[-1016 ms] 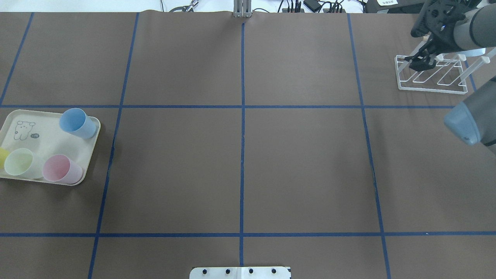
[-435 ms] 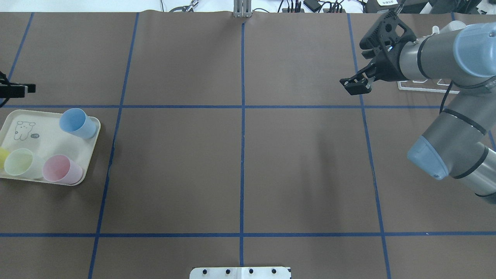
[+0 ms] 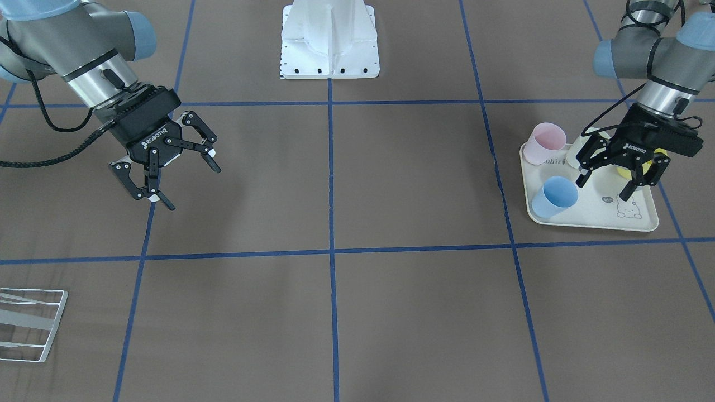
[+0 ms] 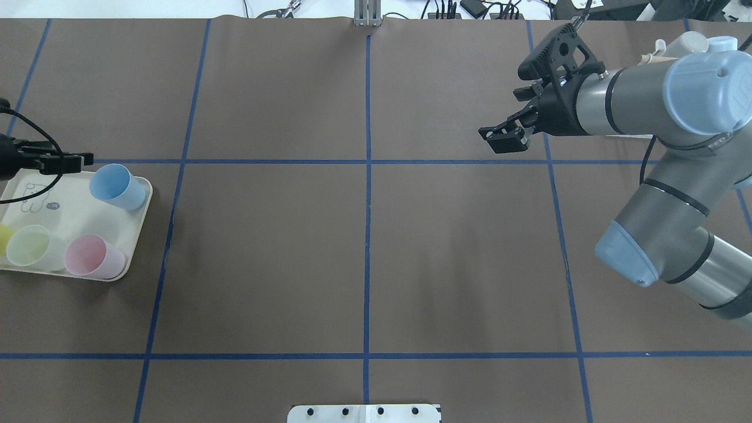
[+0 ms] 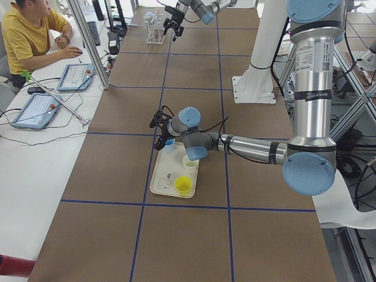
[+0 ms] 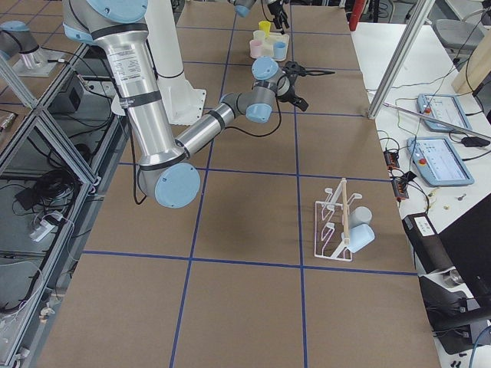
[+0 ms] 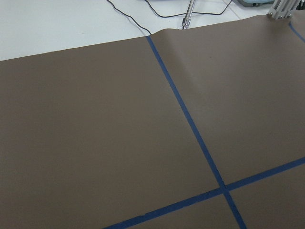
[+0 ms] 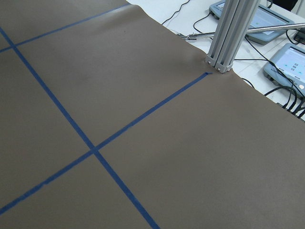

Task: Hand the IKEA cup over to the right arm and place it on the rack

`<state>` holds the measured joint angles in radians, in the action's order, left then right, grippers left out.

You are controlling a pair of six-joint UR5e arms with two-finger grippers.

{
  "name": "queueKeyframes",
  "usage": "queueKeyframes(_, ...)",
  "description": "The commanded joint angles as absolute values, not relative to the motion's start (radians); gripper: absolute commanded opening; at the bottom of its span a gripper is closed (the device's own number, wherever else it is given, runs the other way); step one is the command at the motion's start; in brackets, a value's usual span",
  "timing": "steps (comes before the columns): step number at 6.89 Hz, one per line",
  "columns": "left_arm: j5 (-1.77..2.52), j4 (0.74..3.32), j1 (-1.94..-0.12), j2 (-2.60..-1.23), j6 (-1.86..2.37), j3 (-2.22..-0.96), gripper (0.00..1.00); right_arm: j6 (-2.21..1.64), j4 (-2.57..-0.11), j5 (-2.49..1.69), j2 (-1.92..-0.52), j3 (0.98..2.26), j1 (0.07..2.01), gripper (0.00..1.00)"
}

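Brown mat [image 3: 391, 184]: L hand [image 3: 601, 190] open at tray [image 3: 592, 221], blue cup [image 3: 554, 196] beside; R hand [image 3: 192, 188] open.

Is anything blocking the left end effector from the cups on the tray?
Nothing visible does. The left end effector hangs open over the tray, close to the blue cup, with no object between them.
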<state>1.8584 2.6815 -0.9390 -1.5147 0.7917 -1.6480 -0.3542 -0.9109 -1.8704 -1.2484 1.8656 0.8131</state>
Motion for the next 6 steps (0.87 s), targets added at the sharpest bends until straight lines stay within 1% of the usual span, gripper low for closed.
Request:
queueKeyframes(1,1.757,2.736,-0.853,-1.514,0.857,-1.603,1.0,-0.362,-0.9,-1.87,-1.247,1.865,0.807,0.99)
queueKeyframes(2,1.752,2.738,-0.851,-1.511,0.859,-1.6,0.95,-0.362,-0.9,-1.87,-1.249,1.864,0.807,0.99)
queueKeyframes(3,1.752,2.738,-0.851,-1.508,0.861,-1.6,0.65,-0.362,-0.9,-1.87,-1.25,1.864,0.807,0.99)
queueKeyframes(4,1.753,2.738,-0.851,-1.508,0.859,-1.6,0.42,-0.362,-0.9,-1.87,-1.25,1.861,0.807,0.99)
queueKeyframes(5,1.756,2.738,-0.851,-1.509,0.859,-1.6,0.36,-0.361,-0.9,-1.87,-1.25,1.858,0.805,0.99)
queueKeyframes(6,1.759,2.738,-0.848,-1.511,0.858,-1.603,0.36,-0.36,-0.9,-1.87,-1.25,1.855,0.804,0.99)
